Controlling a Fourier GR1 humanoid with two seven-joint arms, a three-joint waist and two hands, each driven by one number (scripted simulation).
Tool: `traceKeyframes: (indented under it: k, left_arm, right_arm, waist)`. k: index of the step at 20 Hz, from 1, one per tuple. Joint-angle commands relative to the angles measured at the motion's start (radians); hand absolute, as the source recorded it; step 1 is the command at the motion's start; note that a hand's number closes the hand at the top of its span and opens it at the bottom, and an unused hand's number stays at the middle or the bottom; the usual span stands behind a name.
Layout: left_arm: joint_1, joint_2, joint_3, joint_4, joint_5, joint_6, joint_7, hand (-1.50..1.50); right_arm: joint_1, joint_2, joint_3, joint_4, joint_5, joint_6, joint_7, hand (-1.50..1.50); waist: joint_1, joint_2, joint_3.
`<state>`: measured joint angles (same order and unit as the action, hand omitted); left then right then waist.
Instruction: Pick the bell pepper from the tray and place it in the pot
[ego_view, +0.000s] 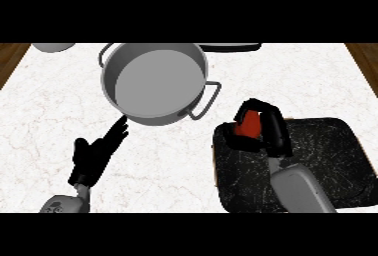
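Note:
A red bell pepper (249, 124) shows between the curled fingers of my right hand (267, 131), above the far left corner of the dark speckled tray (332, 165). Fingers and thumb wrap round the pepper and hide most of it. The grey metal pot (155, 80) stands on the counter to the upper left of that hand, its near handle (209, 102) pointing toward the tray. My left hand (94, 156) rests open on the counter at the lower left, fingers straight and pointing up toward the pot's near rim.
A pale round object (53, 47) is cut off at the top left edge. A dark object (230, 47) peeks out behind the pot at the top. Wooden floor (11, 60) shows beyond both counter sides.

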<state>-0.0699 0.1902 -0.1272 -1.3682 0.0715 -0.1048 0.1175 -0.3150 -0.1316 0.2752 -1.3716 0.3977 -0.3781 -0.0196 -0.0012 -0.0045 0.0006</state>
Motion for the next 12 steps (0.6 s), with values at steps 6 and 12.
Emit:
traceKeyframes:
  k: [6,12]
  left_arm:
    - [-0.015,-0.005,0.012,0.003,-0.010,-0.013,0.018,0.00]
    - [-0.042,-0.016,0.024,0.011,-0.018,-0.008,0.029,0.00]
  right_arm:
    - [-0.293,0.016,0.026,-0.091,0.236,0.110,0.455,1.50]
    - [-0.567,0.097,-0.009,0.130,0.281,0.202,0.534,1.50]
  waist:
    - [0.005,0.002,-0.002]
    - [0.017,0.007,-0.001]
